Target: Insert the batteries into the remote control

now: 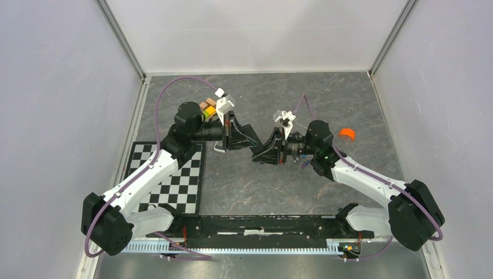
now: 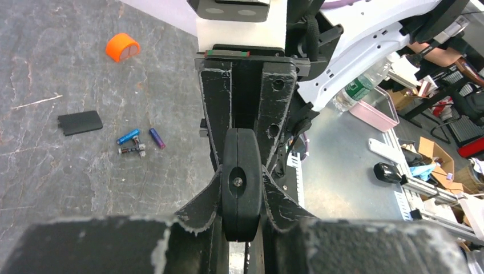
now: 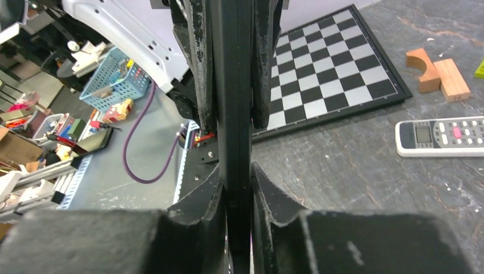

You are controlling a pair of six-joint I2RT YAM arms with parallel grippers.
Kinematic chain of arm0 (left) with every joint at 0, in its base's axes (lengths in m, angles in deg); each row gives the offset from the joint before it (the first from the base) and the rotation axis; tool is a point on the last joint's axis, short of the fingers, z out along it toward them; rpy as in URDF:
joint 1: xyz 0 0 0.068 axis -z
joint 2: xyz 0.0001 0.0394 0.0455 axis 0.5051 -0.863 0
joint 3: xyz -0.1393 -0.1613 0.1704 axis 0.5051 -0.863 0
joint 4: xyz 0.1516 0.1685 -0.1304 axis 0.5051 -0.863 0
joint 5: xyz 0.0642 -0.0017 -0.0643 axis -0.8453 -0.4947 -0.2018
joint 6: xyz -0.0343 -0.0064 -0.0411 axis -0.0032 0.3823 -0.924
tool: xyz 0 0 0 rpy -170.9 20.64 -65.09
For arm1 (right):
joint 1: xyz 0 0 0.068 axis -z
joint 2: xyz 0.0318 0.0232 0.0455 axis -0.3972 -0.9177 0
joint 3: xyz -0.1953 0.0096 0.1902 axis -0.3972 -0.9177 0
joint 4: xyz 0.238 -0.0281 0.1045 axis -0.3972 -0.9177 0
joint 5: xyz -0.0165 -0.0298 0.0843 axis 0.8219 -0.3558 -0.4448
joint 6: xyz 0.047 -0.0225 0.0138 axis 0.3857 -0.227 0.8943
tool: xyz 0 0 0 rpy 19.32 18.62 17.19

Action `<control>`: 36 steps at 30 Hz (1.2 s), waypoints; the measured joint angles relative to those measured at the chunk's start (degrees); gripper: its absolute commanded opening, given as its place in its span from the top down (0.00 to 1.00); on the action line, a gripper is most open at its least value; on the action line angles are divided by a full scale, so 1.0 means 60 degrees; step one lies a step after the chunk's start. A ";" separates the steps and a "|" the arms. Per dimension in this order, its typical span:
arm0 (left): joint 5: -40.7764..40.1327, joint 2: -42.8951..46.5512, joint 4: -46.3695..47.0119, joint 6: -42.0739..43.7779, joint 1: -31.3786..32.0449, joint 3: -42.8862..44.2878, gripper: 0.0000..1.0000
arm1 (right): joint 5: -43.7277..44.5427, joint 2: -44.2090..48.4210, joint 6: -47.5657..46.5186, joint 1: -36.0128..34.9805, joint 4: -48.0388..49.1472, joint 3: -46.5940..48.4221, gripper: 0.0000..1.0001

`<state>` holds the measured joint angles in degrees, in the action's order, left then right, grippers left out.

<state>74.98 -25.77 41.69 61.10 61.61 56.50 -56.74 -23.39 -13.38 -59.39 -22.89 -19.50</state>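
On tabletop, at right edge of right wrist view: remote control, buttons up, untouched. Loose near black cover: blue battery, purple battery. Both clamped on black bar, mid-air: left claw, right claw. Judgement: park bar, flip remote, match polarity. Remote's back hidden; battery markings illegible.

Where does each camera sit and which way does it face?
Top: above and behind the bases, looking down on the table; both arms show, meeting mid-table.
Left wrist: behind the left tool, looking along it toward the batteries and orange cap.
Right wrist: behind the right tool, looking along it toward the chessboard and remote.
Shared: both wrist views show the black bar.
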 measured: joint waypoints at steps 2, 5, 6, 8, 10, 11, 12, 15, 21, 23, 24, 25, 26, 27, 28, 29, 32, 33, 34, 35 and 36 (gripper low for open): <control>0.0069 0.0026 0.0382 -0.0233 0.0000 -0.0095 0.71 | 0.0000 0.0000 0.0510 -0.0029 0.0532 -0.0066 0.88; 0.0036 0.0120 0.0987 -0.0648 0.0000 -0.0262 0.53 | 0.0062 0.0004 0.1180 -0.0044 0.1351 -0.0270 0.92; 0.0011 0.0146 0.1290 -0.0871 0.0000 -0.0346 0.49 | 0.0186 0.0004 0.1468 -0.0066 0.1705 -0.0361 0.92; -0.0106 0.0175 0.2000 -0.1417 0.0015 -0.0561 0.43 | 0.0386 0.0004 0.1953 -0.0058 0.2302 -0.0521 0.92; -0.0350 0.0186 0.2801 -0.2065 0.0018 -0.0838 0.43 | 0.0623 0.0004 0.2412 -0.0055 0.2820 -0.0645 0.92; -0.0521 0.0186 0.3348 -0.2455 0.0018 -0.1016 0.43 | 0.0776 0.0004 0.2667 -0.0055 0.3118 -0.0707 0.92; -0.0579 0.0175 0.3789 -0.2772 0.0018 -0.1155 0.44 | 0.0874 0.0004 0.2849 -0.0055 0.3330 -0.0750 0.92; -0.0805 -0.0011 0.5147 -0.3759 0.0018 -0.1421 0.45 | 0.1009 -0.0022 0.3300 -0.0055 0.3818 -0.0776 0.92; -0.1009 -0.0783 0.6819 -0.5023 0.0018 -0.1432 0.50 | 0.0962 -0.0182 0.3891 -0.0055 0.4503 -0.0776 0.91; -0.1013 -0.0973 0.7063 -0.5275 0.0018 -0.1432 0.53 | 0.0929 -0.0233 0.3989 -0.0055 0.4597 -0.0776 0.91; -0.1013 -0.1045 0.7147 -0.5373 0.0018 -0.1432 0.55 | 0.0922 -0.0259 0.4011 -0.0055 0.4615 -0.0776 0.91; -0.1009 -0.1078 0.7191 -0.5428 0.0018 -0.1432 0.57 | 0.0900 -0.0299 0.4022 -0.0055 0.4615 -0.0776 0.91; -0.1013 -0.1093 0.7220 -0.5464 0.0018 -0.1432 0.57 | 0.0885 -0.0324 0.4011 -0.0055 0.4594 -0.0772 0.90; -0.1013 -0.1096 0.7227 -0.5479 0.0018 -0.1432 0.57 | 0.0860 -0.0339 0.3978 -0.0047 0.4554 -0.0772 0.88; -0.1009 -0.1096 0.7227 -0.5482 0.0018 -0.1432 0.57 | 0.0841 -0.0346 0.3916 -0.0047 0.4452 -0.0761 0.88; -0.1009 -0.1096 0.7224 -0.5482 0.0018 -0.1424 0.59 | 0.0816 -0.0350 0.3847 -0.0047 0.4331 -0.0739 0.87; -0.1009 -0.1107 0.7187 -0.5486 0.0018 -0.1406 0.78 | 0.0787 -0.0353 0.3362 -0.0047 0.3526 -0.0495 0.84; -0.1013 -0.1107 0.7173 -0.5482 0.0018 -0.1402 0.87 | 0.0798 -0.0353 0.3169 -0.0047 0.3253 -0.0401 0.83; -0.1031 -0.1111 0.7133 -0.5428 0.0015 -0.1399 0.96 | 0.0772 -0.0350 0.3002 -0.0047 0.3042 -0.0317 0.79; -0.1042 -0.1140 0.7111 -0.5384 -0.0007 -0.1395 0.98 | 0.0816 -0.0328 0.2881 -0.0047 0.2809 -0.0229 0.73; -0.1056 -0.1166 0.7118 -0.5370 -0.0025 -0.1384 0.98 | 0.0852 -0.0313 0.2779 -0.0047 0.2568 -0.0149 0.65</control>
<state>68.64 -32.76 84.39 28.89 61.45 48.20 -51.63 -25.27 3.29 -59.68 -7.48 -20.40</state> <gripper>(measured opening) 0.159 0.203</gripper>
